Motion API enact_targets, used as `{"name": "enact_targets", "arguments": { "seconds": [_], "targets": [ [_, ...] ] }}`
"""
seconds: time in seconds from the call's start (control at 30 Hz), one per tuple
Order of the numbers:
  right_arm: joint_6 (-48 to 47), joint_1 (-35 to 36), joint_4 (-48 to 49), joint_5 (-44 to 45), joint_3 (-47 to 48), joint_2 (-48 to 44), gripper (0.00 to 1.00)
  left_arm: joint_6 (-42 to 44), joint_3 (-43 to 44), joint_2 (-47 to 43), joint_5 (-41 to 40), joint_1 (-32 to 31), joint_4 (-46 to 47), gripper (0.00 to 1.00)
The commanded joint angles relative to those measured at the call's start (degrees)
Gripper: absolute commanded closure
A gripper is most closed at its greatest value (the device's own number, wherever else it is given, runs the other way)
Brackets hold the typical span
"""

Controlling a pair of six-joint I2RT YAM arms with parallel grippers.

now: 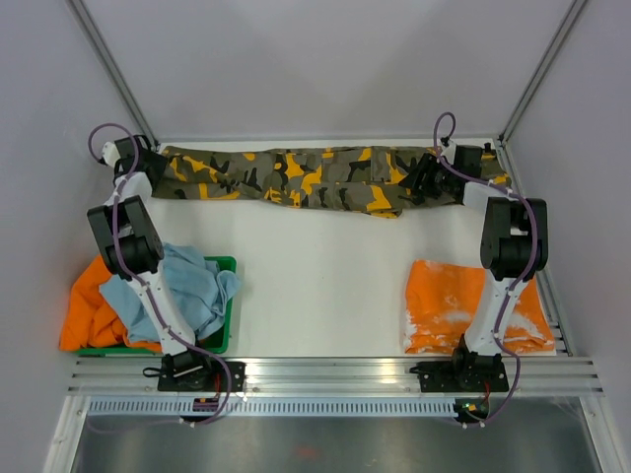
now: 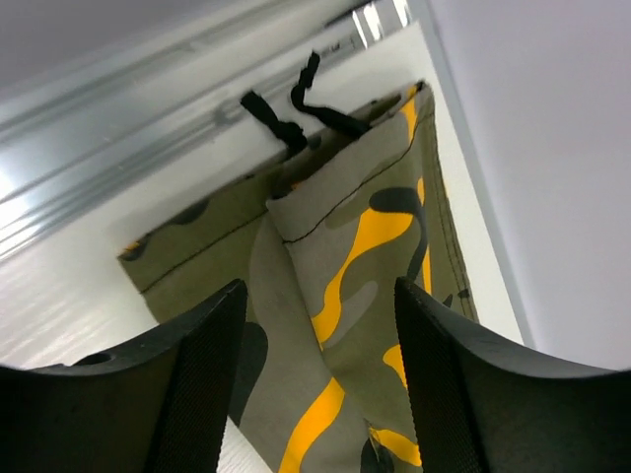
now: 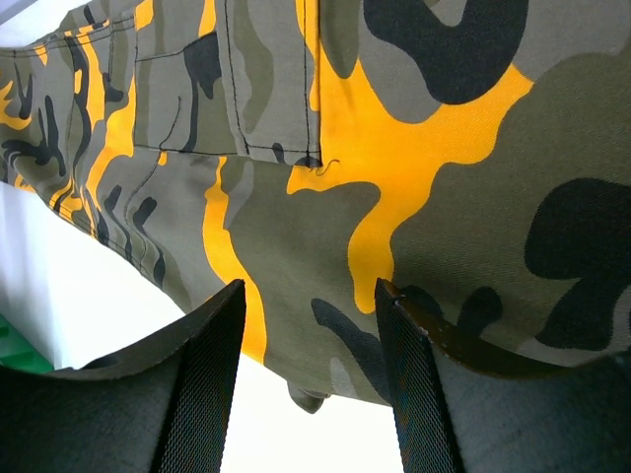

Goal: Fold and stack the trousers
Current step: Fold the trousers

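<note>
White tabletop [image 1: 325, 246] carries the trousers [image 1: 296, 182], stretched flat along its far edge from one arm to the other. Nearer, a folded orange garment [image 1: 439, 305] lies by the right arm's base, well apart from them. The left gripper [image 2: 317, 296] hangs over the narrow end, fingers spread and pinching nothing; the right gripper [image 3: 308, 296] hovers over the wider, pocketed end, likewise spread and empty. Black cords [image 2: 296, 118] trail from the left end. The cloth looks soft, light and limp, likely to sag and drag rather than hold a shape. Pinching each end at a doubled hem or seam would probably grip better than a single layer.
</note>
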Motion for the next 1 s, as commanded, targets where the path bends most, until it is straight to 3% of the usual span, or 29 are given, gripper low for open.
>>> {"name": "enact_targets", "arguments": {
  "seconds": [0.0, 0.4, 0.67, 0.83, 0.97],
  "targets": [
    [-2.2, 0.4, 1.6, -1.2, -0.7, -3.2, 0.38, -4.9, -0.3, 3.5, 6.7, 0.0, 6.2, 0.34],
    [-1.7, 0.4, 1.6, -0.5, -0.3, -2.9, 0.38, -9.0, 3.7, 10.9, 9.2, 0.0, 10.0, 0.44],
    [-1.9, 0.3, 0.9, -0.2, -0.3, -2.7, 0.39, -9.3, 5.6, 12.2, 10.2, 0.0, 11.8, 0.97],
    [-1.8, 0.4, 0.6, -0.2, -0.3, -3.1, 0.39, -4.9, 7.0, 7.6, 7.9, 0.0, 7.4, 0.98],
    [-2.0, 0.4, 0.2, 0.1, -1.0, -3.5, 0.38, 0.5, 10.9, 2.6, 3.9, 0.0, -3.5, 0.98]
  ]
}}
